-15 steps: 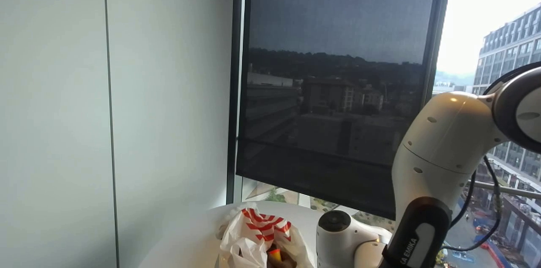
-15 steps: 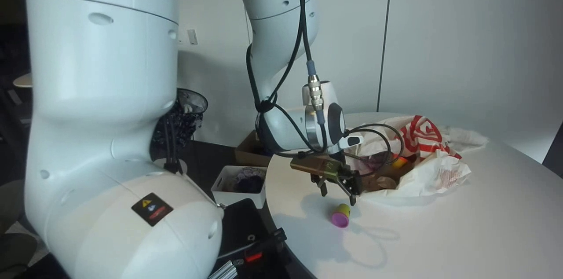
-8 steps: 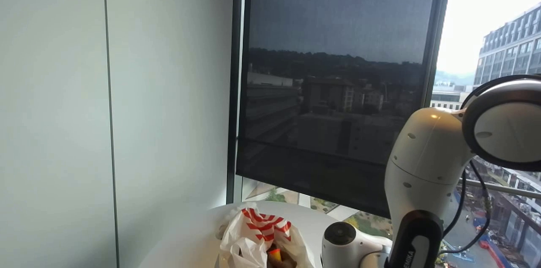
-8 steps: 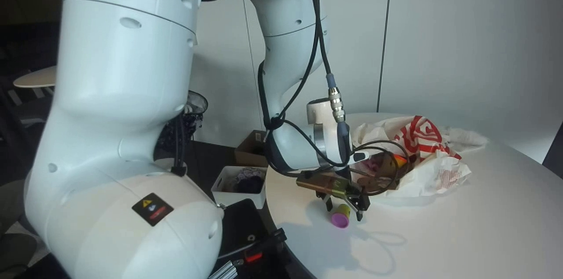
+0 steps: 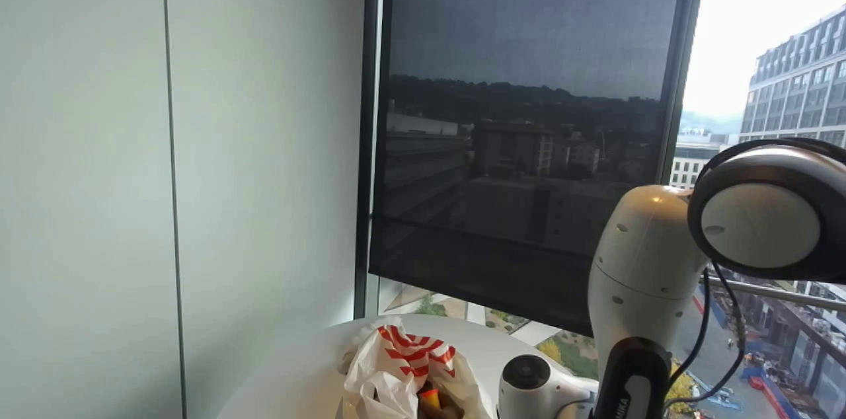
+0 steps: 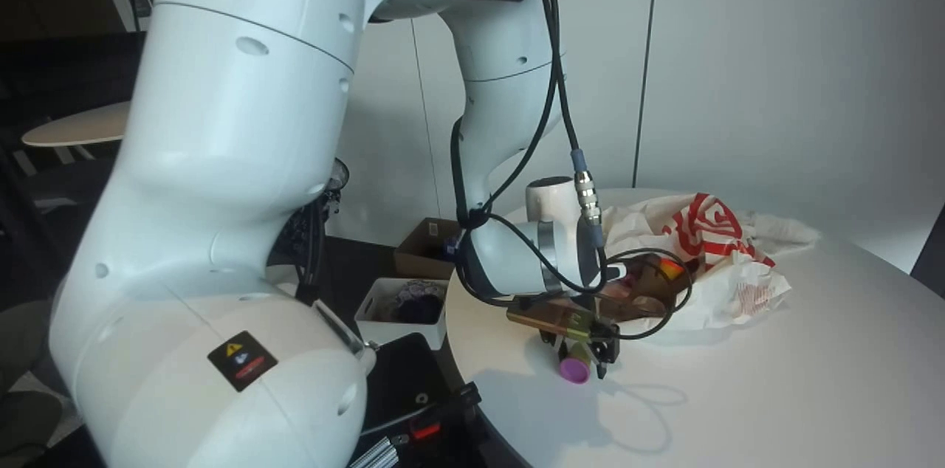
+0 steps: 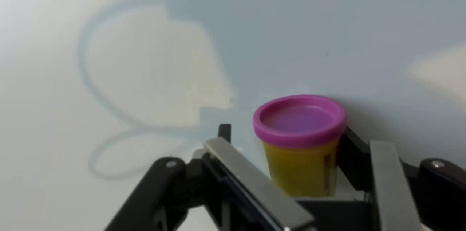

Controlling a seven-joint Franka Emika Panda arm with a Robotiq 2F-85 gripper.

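The claw [image 7: 287, 136] stands spread around a yellow tub [image 7: 300, 169]; in the wrist view a gap shows on one side, while on the other the jaw is so near that I can't quite tell whether it touches. The tub lies on its side on the white table [image 6: 775, 387], its magenta lid [image 6: 575, 370] facing out. By my reading the reach is done and the tub sits between the jaws; a firm hold is not yet made, and nothing is lifted.

In both exterior views there is a white bag [image 6: 727, 294] with red print, gaping, a yellow-and-orange item [image 5: 430, 399] in its mouth. It stands just beyond the claw. A cable [image 6: 588, 195] loops out before that mouth, the likeliest snag. Farther off, low down, sit a white bin [image 6: 406, 336] and a cardboard box [image 6: 421, 265].
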